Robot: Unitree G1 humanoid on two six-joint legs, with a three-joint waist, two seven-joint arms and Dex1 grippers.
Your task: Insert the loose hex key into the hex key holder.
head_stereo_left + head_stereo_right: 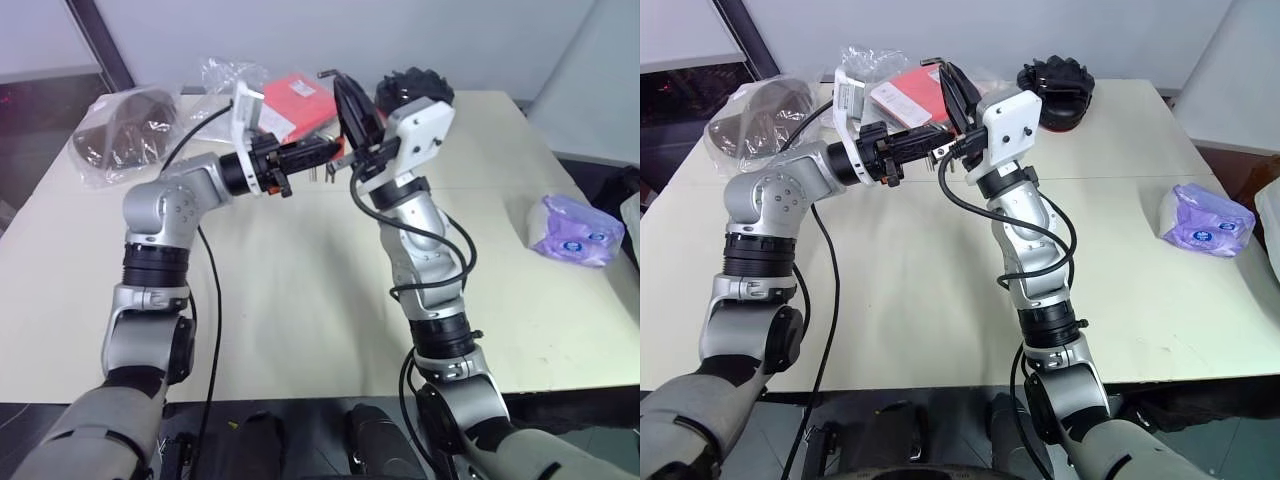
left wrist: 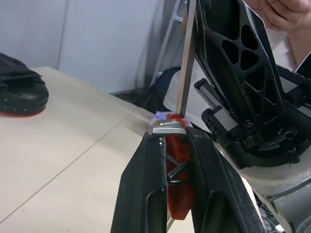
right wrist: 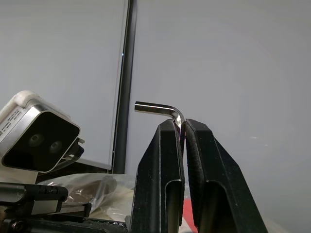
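A wide cream surface [image 1: 300, 300] spreads below two robot arms raised above its far half. At the far edge lie a red packet [image 1: 300, 100] in clear plastic, a dark bundle in a bag [image 1: 125, 130] and a black glove [image 1: 1055, 85]; a purple tissue pack [image 1: 575, 230] sits near the right edge. The near and middle stretches look bare, so there is open room to lower or swing either arm.

The left gripper [image 2: 170, 145] reaches rightward, its jaws clenched on the hex key holder [image 2: 177, 179], a small red-orange plastic block. It looks light, rigid and smooth, likely to twist in the grip if pushed off-centre.

The right gripper [image 3: 183, 127] points upward, jaws clenched on the loose hex key [image 3: 160, 109] just below its bend. The straight end meets the holder's top. The key is thin, stiff steel, probably slippery, best gripped close to the bend.
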